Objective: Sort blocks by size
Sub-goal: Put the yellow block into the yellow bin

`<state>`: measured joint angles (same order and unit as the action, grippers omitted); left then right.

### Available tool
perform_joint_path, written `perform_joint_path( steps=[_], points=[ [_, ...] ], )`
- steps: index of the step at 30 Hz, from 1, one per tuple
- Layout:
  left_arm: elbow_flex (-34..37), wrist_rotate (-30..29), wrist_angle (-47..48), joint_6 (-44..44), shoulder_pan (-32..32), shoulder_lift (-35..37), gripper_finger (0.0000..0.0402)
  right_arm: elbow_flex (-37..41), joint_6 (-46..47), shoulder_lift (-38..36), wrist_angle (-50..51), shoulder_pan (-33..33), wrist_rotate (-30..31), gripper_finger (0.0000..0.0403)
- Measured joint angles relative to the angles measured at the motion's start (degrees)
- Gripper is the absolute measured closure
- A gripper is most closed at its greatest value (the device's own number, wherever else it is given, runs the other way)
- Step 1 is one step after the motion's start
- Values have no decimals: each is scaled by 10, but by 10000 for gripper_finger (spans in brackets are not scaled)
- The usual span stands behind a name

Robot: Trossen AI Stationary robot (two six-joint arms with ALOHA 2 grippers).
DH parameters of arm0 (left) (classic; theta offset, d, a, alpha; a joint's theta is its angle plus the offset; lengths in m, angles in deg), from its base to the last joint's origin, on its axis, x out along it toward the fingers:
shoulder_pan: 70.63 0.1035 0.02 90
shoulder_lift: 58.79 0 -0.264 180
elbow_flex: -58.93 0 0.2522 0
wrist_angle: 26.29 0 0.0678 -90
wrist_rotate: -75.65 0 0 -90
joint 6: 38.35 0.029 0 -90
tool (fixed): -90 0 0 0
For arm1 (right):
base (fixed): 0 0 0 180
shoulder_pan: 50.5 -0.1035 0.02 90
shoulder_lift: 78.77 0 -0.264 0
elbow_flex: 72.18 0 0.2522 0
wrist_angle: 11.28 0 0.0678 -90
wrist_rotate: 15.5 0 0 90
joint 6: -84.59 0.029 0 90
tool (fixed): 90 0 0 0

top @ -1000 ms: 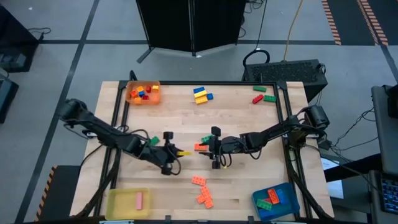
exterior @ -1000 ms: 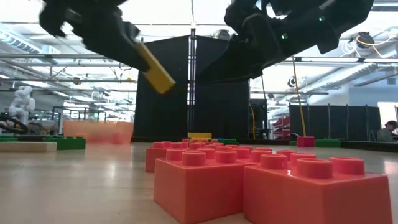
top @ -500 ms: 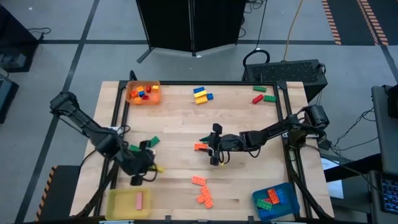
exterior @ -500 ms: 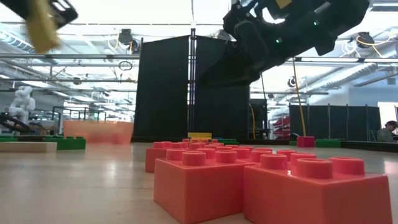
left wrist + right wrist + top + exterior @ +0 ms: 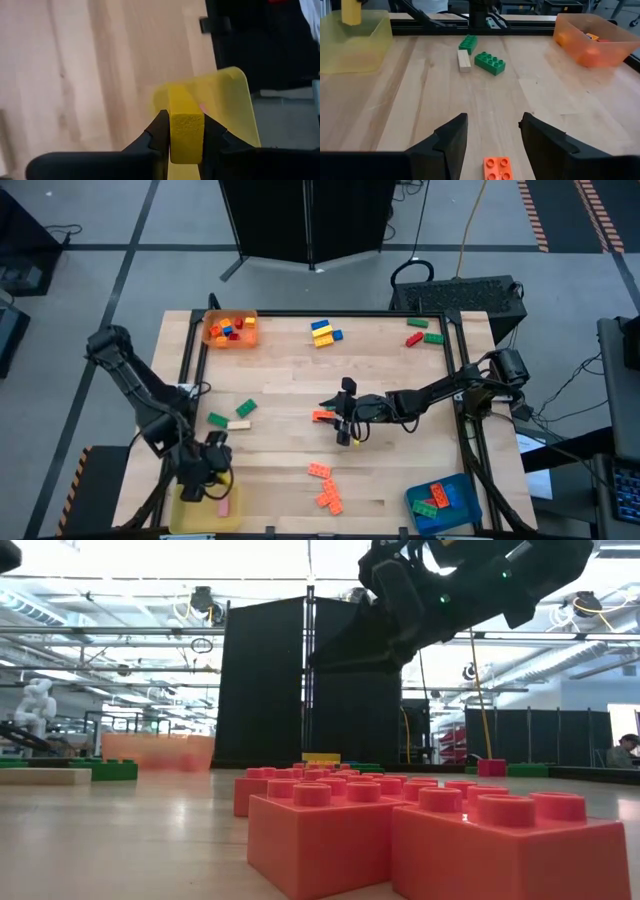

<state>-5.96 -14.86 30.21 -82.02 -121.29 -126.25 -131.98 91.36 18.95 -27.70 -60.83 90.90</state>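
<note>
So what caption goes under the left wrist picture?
Left gripper carries a yellow block over the yellow tray.

From up top I see my light wooden surface [image 5: 300,380] standing on a grey floor [image 5: 120,240] crossed by dark lines, with orange-and-black hazard tape [image 5: 545,215] at the far right corner. A tall black folding screen stands beyond the far edge, and a dark case [image 5: 460,295] sits beside it with a yellow cable [image 5: 470,230] running to it. At table height, the room behind shows black curtain panels [image 5: 265,680], bright ceiling lights [image 5: 260,560] and overhead pipework [image 5: 110,635].
</note>
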Motion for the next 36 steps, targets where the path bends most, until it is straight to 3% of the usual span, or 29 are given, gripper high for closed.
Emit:
perform_joint_path(
  steps=[9, 22, 29, 36],
  points=[
    [0, 30, -38, -11, -35, -41, 347, 0, 20, 0, -1, 0, -2, 227],
    [0, 44, -39, -26, -35, -103, 347, 0, 46, 3, -33, 0, -2, 227],
    [0, 44, -46, -34, -35, -123, 341, -46, 55, 81, -73, 3, -42, 227],
    [0, 45, -41, -70, -35, -140, 310, -157, 10, 166, -34, 8, -62, 227]
  ],
)
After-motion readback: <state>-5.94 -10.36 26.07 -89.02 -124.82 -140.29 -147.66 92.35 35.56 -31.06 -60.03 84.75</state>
